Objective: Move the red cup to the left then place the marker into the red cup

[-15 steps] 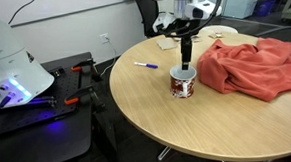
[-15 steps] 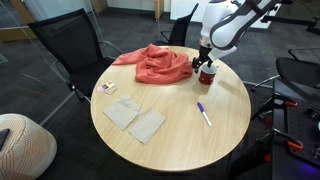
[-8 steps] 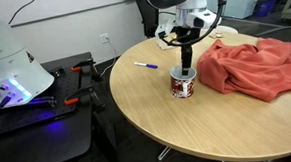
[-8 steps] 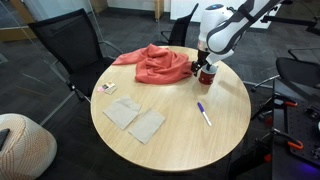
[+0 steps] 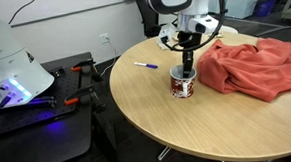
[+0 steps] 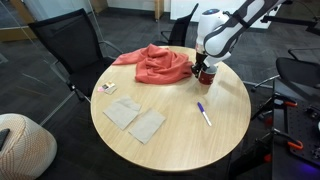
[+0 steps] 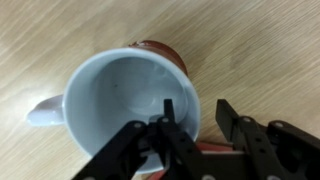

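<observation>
Fingers (image 7: 168, 122) stand apart, one each side of the red cup (image 7: 115, 95) rim, lower middle, not squeezing; it looks hard, slippery, breakable.

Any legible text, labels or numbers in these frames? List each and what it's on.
None legible.
red cup: pale markings on its side, too blurred to read.
marker: too small to read any label.
small card: too small to read.
</observation>
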`<control>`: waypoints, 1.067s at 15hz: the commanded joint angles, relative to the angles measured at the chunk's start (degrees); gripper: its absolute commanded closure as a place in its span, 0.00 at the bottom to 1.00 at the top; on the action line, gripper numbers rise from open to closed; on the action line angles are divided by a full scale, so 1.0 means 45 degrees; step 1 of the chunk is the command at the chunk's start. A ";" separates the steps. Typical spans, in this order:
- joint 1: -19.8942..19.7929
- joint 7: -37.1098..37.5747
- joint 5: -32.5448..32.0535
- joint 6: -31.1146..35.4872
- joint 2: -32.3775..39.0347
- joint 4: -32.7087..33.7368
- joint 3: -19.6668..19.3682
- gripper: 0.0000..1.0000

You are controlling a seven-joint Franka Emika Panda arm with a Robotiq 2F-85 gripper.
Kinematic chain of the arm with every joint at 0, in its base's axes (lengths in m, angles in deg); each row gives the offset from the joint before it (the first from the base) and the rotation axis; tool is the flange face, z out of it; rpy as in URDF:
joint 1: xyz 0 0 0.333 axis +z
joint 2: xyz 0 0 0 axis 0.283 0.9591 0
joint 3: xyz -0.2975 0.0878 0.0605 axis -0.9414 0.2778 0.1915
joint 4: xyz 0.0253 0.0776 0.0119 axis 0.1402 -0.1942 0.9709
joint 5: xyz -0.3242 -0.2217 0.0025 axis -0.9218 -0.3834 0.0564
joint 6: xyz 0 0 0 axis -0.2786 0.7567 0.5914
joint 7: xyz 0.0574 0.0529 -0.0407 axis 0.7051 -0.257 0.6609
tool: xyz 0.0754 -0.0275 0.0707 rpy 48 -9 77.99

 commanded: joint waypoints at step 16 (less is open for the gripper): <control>0.1653 -0.0126 -0.0318 0.0021 -0.1168 -0.0349 0.0045 0.98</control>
